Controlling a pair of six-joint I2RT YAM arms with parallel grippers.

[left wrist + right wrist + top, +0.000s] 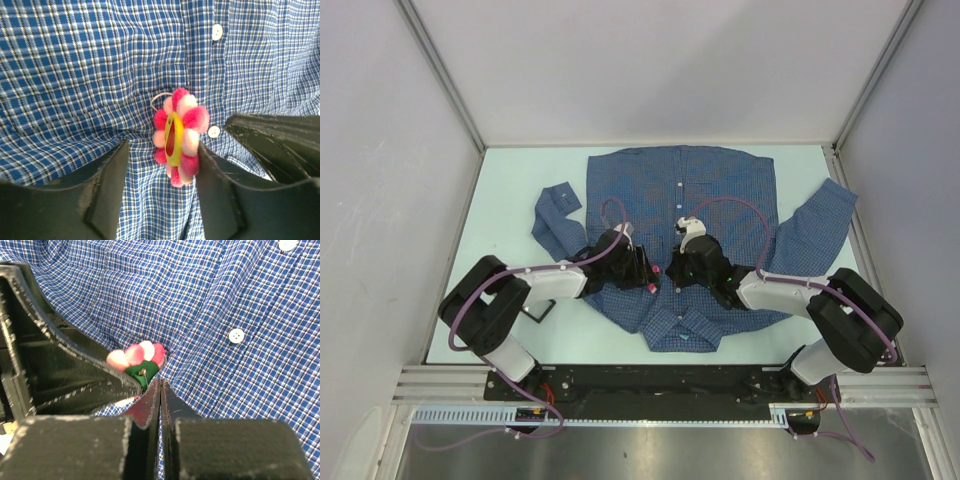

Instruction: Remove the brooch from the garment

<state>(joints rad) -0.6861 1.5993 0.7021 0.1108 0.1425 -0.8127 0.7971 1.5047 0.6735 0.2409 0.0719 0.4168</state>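
The garment (720,190), a blue checked shirt, lies spread flat on the pale table (510,190). The brooch (650,288), a pink and red flower with a yellow centre, stands on edge beside the button row. In the left wrist view the brooch (179,137) sits between the fingers of my open left gripper (162,150). It touches the right finger (215,195) and stands apart from the other. My right gripper (160,382) is shut, its tips in the air above the cloth (225,290), near the brooch's green back (142,372). No cloth is pinched.
Both arms meet over the shirt's lower middle, left gripper (645,272) and right gripper (672,268) almost touching. Sleeves (555,215) (820,225) spread to either side. White buttons (217,32) (236,335) run along the placket. White walls enclose the table on three sides.
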